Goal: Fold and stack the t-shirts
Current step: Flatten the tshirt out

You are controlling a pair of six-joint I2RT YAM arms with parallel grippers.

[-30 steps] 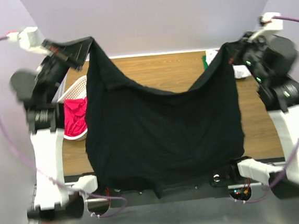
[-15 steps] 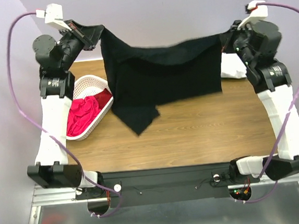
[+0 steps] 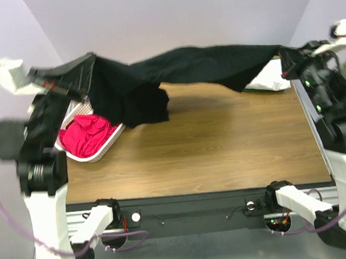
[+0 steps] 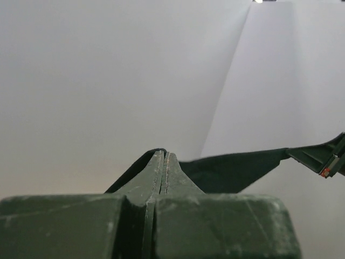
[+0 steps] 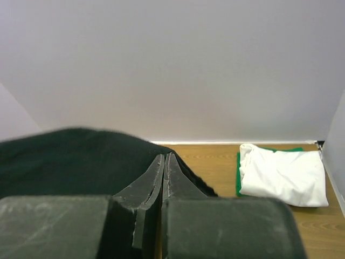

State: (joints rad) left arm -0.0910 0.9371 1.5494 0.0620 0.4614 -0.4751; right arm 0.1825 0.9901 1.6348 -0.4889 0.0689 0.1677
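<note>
Spanning the air above the table (image 3: 223,146), the black t-shirt (image 3: 197,63) hangs stretched between my left claw (image 4: 163,155) at 10 o'clock and my right claw (image 5: 163,156) at 2 o'clock, both pinching its edges. The pink t-shirt (image 3: 87,134) lies in the basket (image 3: 102,152) at 9 o'clock, and the white t-shirt (image 5: 283,170) at 2 o'clock.

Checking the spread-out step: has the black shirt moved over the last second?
Yes. The black shirt went from hanging over the table down to its near edge to being stretched high above the far edge.

White lattice basket (image 3: 110,142) on the table's left side, brown wooden table (image 3: 223,143), pale walls (image 3: 181,13)
</note>
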